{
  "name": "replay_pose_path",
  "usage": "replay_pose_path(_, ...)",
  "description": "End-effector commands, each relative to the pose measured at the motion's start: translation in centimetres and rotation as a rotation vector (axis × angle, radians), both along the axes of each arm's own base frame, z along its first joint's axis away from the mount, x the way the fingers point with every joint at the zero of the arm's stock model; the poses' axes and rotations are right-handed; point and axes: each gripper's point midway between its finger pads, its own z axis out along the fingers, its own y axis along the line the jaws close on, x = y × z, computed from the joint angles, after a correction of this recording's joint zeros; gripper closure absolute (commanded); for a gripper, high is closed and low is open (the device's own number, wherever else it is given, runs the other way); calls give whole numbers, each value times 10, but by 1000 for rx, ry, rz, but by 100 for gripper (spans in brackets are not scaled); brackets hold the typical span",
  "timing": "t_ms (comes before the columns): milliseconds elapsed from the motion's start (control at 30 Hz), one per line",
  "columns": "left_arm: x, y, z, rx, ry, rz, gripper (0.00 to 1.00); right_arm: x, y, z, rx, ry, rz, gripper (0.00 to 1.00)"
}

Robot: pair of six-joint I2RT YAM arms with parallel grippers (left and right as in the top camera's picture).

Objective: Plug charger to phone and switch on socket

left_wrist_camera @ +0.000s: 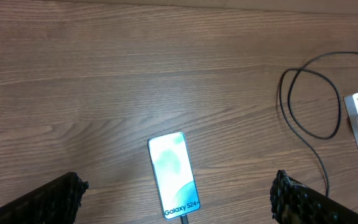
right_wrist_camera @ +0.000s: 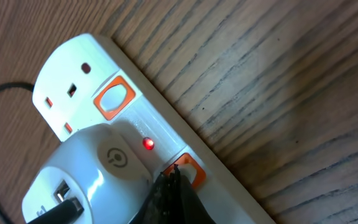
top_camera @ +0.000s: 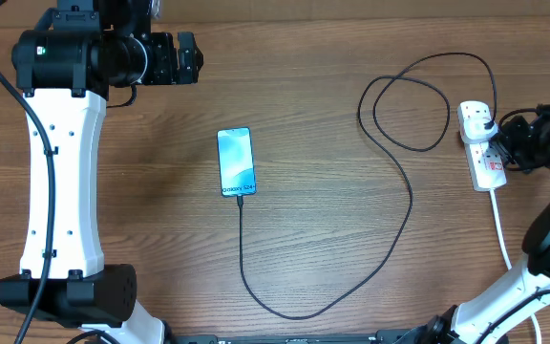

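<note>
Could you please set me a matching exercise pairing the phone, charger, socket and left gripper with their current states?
Things:
1. phone
2. charger
3. socket
4. left gripper

States:
A. small red light glowing
B. open, holding nothing
C. screen lit light blue
D. runs from phone to socket, with a loop

Pairs: 1-C, 2-D, 3-A, 4-B.

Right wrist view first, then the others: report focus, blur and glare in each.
Right wrist: socket crisp, red lamp blooming, right gripper a dark blur at the bottom edge. Left wrist: phone screen washed out by its glow. Overhead: even light, everything in focus.
</note>
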Motion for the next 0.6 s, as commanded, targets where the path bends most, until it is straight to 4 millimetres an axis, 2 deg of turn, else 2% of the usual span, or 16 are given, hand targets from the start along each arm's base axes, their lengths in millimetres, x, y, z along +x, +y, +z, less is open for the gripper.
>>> replay_pose_path(0, -1, 1, 7, 2, -22, -12, 0, -28, -5, -30, 59, 109, -110, 96)
replay_pose_path(167, -1, 1, 7, 2, -22, -12, 0, -16, -22, -9, 119, -39, -131, 96)
replay_pose_path(300, -1, 1, 7, 2, -22, -12, 0, -12, -31, 5, 104, -93, -131, 96)
replay_pose_path(567, -1, 1, 7, 2, -22, -12, 0, -1, -23, 20, 119, -179, -48, 96)
